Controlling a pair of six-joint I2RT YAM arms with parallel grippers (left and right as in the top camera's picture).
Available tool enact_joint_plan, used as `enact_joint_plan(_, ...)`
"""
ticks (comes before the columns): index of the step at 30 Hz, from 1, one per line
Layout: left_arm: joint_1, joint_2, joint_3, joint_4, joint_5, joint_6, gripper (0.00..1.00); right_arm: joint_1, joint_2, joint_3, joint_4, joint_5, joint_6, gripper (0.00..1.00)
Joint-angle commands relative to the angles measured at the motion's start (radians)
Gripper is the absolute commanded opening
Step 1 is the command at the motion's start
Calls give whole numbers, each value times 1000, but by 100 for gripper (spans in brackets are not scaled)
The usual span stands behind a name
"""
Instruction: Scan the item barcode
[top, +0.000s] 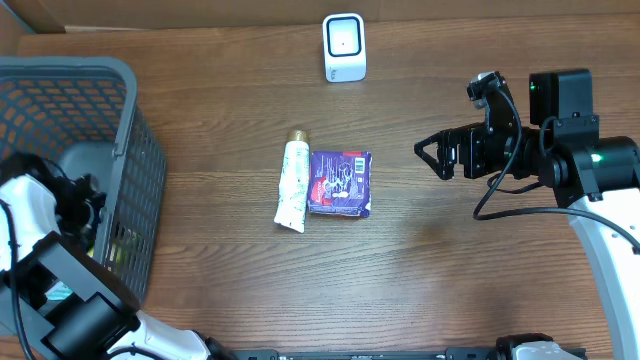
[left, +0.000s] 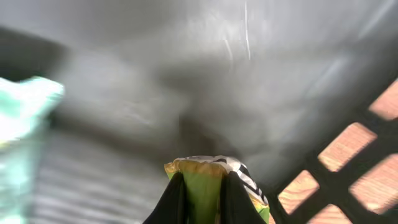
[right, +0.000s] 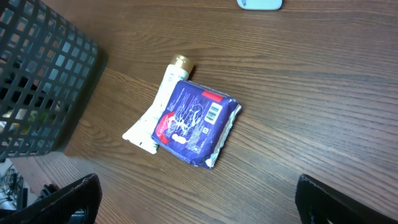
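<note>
Overhead view: left arm (top: 45, 215) reached down into grey basket (top: 70, 68) at the table's left edge; its gripper could not be made out among the mesh from above.

Left wrist view: left gripper (left: 202, 178) inside basket, fingers (left: 173, 198) pressed together on the top edge of a green-yellow pouch (left: 198, 165). Pouch pinched between both pads, upright, some black-and-white print showing on its right side. Grey basket floor behind it, mesh wall (left: 339, 180) at lower right with brown table visible through the holes. Blurred teal object (left: 25, 112) at left, too soft to identify.

Scanner (top: 343, 47), white, stood near the far edge of the table (top: 200, 110), well apart from the basket and the pouch.

Mid-table: white tube (top: 293, 185) with gold cap pointing away, lying flat. Purple packet (top: 340, 183) lay just beside it on the right, touching or nearly so along the tube's side. Right wrist view showed a barcode (right: 213, 113) face up on the packet, and the packet's edge overlapping the tube slightly.

Right gripper (top: 432, 158) hung above bare table to the right of the packet, apart from it, fingers spread wide and holding nothing. Right wrist view confirmed this: fingertips (right: 71, 199) at the two lower corners, wood between them.
</note>
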Motion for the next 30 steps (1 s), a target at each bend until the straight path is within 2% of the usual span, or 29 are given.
enact_joint_plan(1,2,-10,124,-29,-19,-29,4,5,-3,13,3,3,2,100)
enact_joint_plan(5,2,-10,197,-66,27,-29,4,5,-3,13,6,3,2,100)
enact_joint_plan(7,2,-10,245,-87,136,-29,4,5,-3,13,13,3,2,100)
enact_joint_plan(10,2,-10,323,-113,221,-41,4,5,-3,13,23,3,3,100)
enact_joint_plan(16,1,-11,588,-224,225,-160,4,5,-3,13,23,3,3,100)
enact_joint_plan(21,-4,-11,801,-327,225,-179,4,5,-3,13,24,3,3,100)
enact_joint_plan(25,-13,-11,842,-348,225,-179,4,5,-3,13,23,3,3,100)
enact_joint_plan(26,-15,-10,837,-352,224,-179,7,5,-3,13,21,3,3,100)
enact_joint_plan(30,-20,-7,772,-349,219,-179,38,5,-3,11,21,3,3,100)
